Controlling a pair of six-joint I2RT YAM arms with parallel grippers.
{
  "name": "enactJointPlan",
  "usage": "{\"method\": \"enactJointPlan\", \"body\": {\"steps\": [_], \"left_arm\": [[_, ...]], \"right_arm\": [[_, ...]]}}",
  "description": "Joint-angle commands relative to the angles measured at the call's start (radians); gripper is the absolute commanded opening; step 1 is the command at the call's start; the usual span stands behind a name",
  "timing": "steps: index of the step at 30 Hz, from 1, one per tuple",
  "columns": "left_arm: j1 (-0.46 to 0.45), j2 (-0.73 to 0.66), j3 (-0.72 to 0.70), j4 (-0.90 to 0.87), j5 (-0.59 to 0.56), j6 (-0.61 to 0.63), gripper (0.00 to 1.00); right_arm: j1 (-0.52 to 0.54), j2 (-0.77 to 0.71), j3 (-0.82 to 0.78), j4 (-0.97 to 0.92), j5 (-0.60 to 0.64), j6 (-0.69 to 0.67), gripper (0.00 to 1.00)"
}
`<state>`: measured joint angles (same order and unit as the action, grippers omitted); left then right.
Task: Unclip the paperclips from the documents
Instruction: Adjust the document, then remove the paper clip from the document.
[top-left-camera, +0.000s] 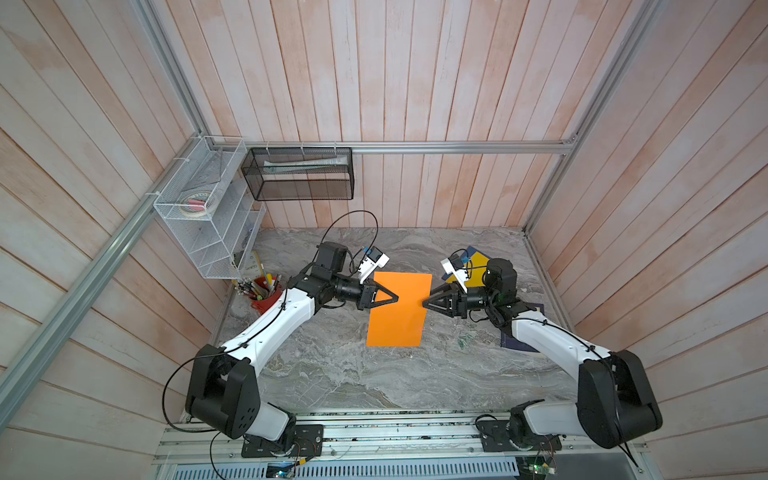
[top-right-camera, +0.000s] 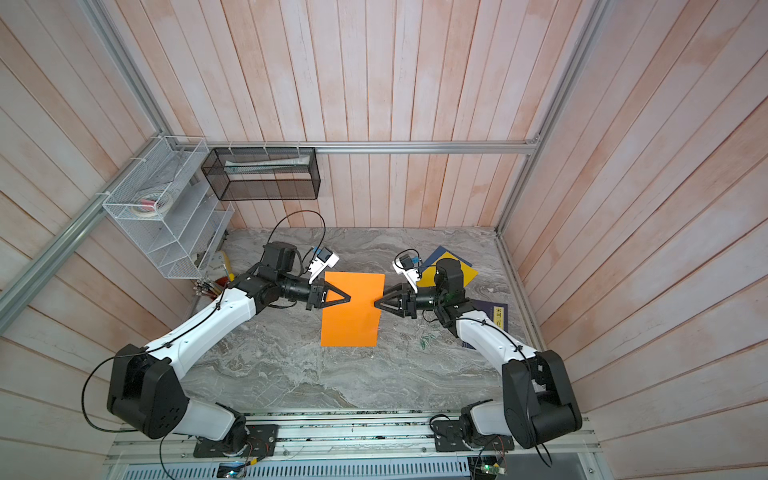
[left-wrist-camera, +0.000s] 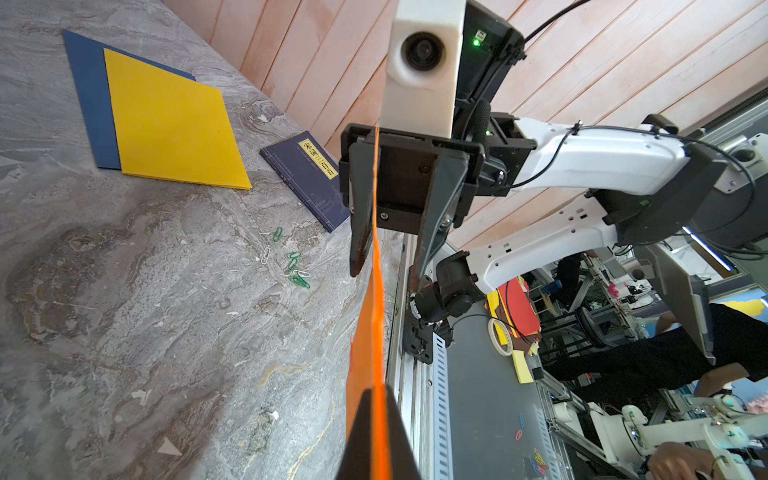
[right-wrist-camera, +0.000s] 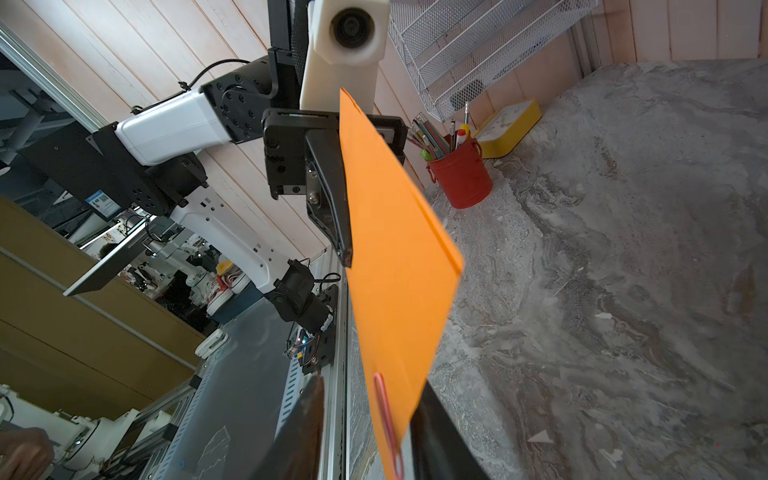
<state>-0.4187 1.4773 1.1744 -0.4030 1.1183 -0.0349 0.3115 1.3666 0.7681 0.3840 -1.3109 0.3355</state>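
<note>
- The left gripper (top-left-camera: 397, 298) is clamping one long edge of the orange document (top-left-camera: 401, 320), holding it above the table (top-left-camera: 332, 374).
- The right gripper (top-left-camera: 424, 303) is straddling the opposite edge, jaws apart, with a pink paperclip (right-wrist-camera: 386, 419) between them.
- Loose paperclips (left-wrist-camera: 293, 266) are lying on the table near the yellow document (left-wrist-camera: 174, 120), which is overlapping the blue document (left-wrist-camera: 89, 95).

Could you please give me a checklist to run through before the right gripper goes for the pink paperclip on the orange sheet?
1. Left gripper shut on the thin orange paper sheet: ok.
2. Sheet held clear of the grey marbled table: ok.
3. Pink wire paperclip on the sheet's edge, between the fingers of the right gripper: ok.
4. Right gripper closed on that clip: not ok, jaws open.
5. Other clips left on this sheet: cannot tell.
</note>
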Motion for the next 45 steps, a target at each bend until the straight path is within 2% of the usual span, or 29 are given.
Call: {"method": "enactJointPlan", "body": {"steps": [1,13,22,45], "left_arm": [[0.007,-0.024,-0.021,0.013,0.012,0.005,0.0],[0.009,-0.038,-0.027,0.007,0.002,0.01,0.0],[0.012,-0.04,-0.027,-0.004,-0.005,0.018,0.0],[0.021,-0.051,-0.004,-0.04,-0.037,0.049,0.0]], "right_arm": [[-0.003,-0.017,0.013,-0.019,-0.019,-0.014,0.32],[-0.005,-0.018,0.009,0.032,-0.035,0.039,0.12],[-0.006,-0.026,0.003,0.026,-0.032,0.04,0.04],[-0.008,-0.023,0.03,-0.036,-0.029,0.006,0.06]]}}
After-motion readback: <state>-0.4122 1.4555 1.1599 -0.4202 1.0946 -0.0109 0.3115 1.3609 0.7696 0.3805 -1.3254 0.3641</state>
